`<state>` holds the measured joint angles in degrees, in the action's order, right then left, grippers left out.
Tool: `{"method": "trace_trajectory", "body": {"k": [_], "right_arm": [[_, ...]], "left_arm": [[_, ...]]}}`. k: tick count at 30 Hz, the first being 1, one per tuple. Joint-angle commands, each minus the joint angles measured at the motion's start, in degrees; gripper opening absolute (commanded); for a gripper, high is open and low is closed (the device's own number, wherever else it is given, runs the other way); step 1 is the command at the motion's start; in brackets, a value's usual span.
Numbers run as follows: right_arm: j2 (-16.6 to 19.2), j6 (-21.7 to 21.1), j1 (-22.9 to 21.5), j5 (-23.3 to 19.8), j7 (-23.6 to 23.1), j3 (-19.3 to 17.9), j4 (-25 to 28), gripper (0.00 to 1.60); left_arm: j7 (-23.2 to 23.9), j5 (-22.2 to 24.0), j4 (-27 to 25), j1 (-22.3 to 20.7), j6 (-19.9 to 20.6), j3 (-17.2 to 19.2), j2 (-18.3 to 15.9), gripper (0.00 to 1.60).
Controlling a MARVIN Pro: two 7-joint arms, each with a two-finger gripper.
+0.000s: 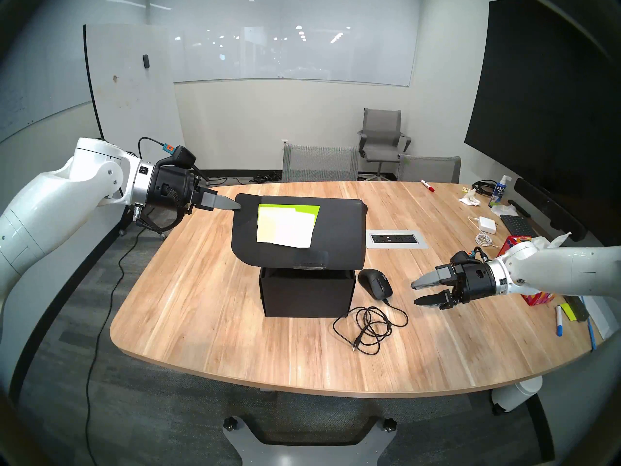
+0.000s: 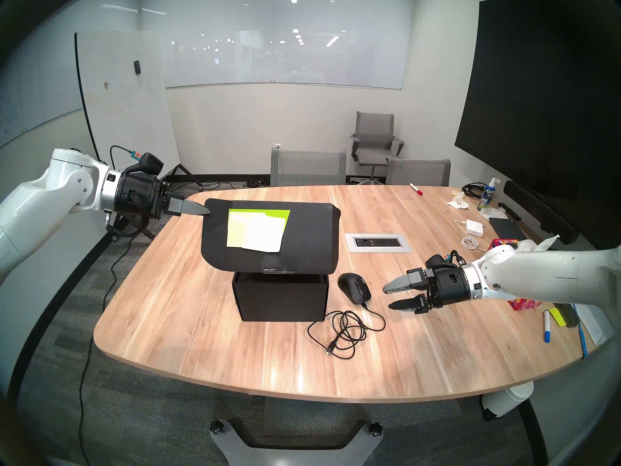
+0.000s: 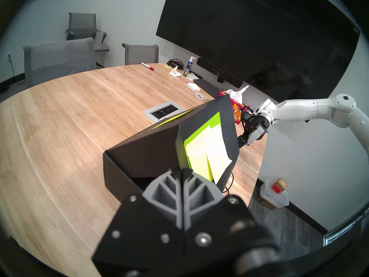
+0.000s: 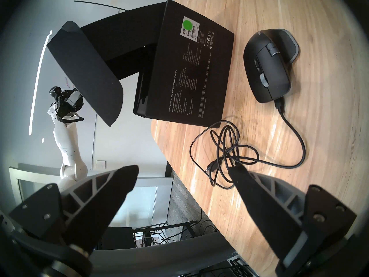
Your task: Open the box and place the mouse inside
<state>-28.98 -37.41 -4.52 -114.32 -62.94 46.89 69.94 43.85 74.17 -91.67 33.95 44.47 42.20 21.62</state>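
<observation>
The black box (image 1: 304, 295) stands mid-table with its flap lid (image 1: 336, 233) raised. Yellow-green sticky notes (image 1: 285, 225) sit on the flap's outer face. My left gripper (image 1: 235, 204) is shut on the flap's top left corner and holds it up; the left wrist view shows the fingers pinched on the flap edge (image 3: 180, 170). The black wired mouse (image 1: 374, 283) lies on the table just right of the box, its coiled cable (image 1: 368, 324) in front. My right gripper (image 1: 416, 292) is open and empty, hovering right of the mouse (image 4: 267, 64). The box's inside is hidden.
A power outlet plate (image 1: 396, 239) is set into the table behind the mouse. At the far right lie a white charger (image 1: 487, 225), a keyboard (image 1: 515, 225), a red tissue box (image 1: 514, 243), a spray bottle (image 1: 499, 191) and markers (image 1: 558, 320). Chairs (image 1: 319, 161) stand behind.
</observation>
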Motion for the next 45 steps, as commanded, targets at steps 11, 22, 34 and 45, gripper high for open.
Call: {"method": "trace_trajectory", "body": {"k": [11, 22, 34, 45], "right_arm": [[0.02, -0.12, -0.73, -0.11, -0.37, -0.51, -0.11, 1.60], [0.02, -0.10, -0.73, -0.12, -0.34, -0.52, -0.10, 1.60], [0.02, -0.08, -0.71, -0.13, -0.31, -0.53, -0.09, 1.60], [0.02, -0.11, -0.72, -0.11, -0.34, -0.54, -0.10, 1.60]], "left_arm": [[1.34, 0.10, -0.64, -1.73, -0.49, 1.27, 0.33, 0.00], [4.27, 1.08, 0.02, -1.94, -0.41, 1.85, -1.78, 0.00], [10.17, 3.24, 0.38, -2.84, 0.14, 3.77, -5.69, 0.00], [4.73, 2.44, 0.98, -5.03, 6.04, 3.89, -3.51, 0.00]]}}
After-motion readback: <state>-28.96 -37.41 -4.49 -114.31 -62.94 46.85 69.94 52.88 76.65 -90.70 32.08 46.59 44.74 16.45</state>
